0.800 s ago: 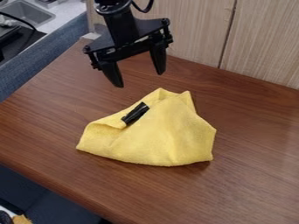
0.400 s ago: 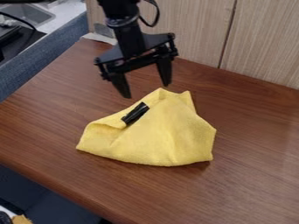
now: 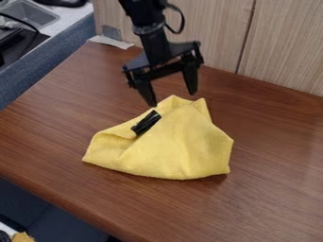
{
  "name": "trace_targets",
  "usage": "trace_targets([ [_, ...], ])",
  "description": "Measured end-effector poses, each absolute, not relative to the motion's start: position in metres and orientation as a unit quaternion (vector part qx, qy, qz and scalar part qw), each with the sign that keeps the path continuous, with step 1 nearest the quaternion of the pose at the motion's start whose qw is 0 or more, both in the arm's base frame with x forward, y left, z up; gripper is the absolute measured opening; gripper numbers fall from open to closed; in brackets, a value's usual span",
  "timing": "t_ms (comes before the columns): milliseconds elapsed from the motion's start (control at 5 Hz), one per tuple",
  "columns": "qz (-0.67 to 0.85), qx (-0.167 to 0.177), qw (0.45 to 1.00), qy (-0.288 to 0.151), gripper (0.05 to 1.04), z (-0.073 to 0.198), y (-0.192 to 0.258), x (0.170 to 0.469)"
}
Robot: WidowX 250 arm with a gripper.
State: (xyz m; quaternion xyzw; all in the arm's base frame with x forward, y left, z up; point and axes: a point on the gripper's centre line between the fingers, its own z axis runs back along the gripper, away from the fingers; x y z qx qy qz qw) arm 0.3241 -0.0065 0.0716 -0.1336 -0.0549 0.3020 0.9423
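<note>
The black gripper (image 3: 174, 99) hangs from the top of the view at the far edge of a yellow cloth (image 3: 175, 146), its fingers spread wide with nothing held between them. One fingertip is close to the cloth's upper left edge; whether it touches cannot be told. The cloth lies crumpled and partly folded on the brown wooden table (image 3: 271, 189). On the cloth's upper left part rests a small black cylindrical object (image 3: 146, 122), just below the left fingertip.
A light wood panel wall (image 3: 284, 42) stands behind the table. At the upper left are a grey sink (image 3: 30, 13) and a blue-grey fabric divider (image 3: 47, 61). Some grey tape is stuck at the table's back corner.
The gripper has moved right and come down closer to the cloth, its fingers still apart. The cloth and the black object have stayed in place.
</note>
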Motion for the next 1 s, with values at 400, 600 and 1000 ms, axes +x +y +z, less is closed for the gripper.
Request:
trace_targets([
  [400, 0.285, -0.108, 0.952, -0.007, 0.999, 0.039, -0.014, 0.326],
  [600, 0.295, -0.088, 0.952, -0.003, 0.948, 0.035, -0.009, 0.323],
  [1000, 0.307, -0.073, 0.949, -0.006, 0.36, 0.033, -0.008, 0.321],
])
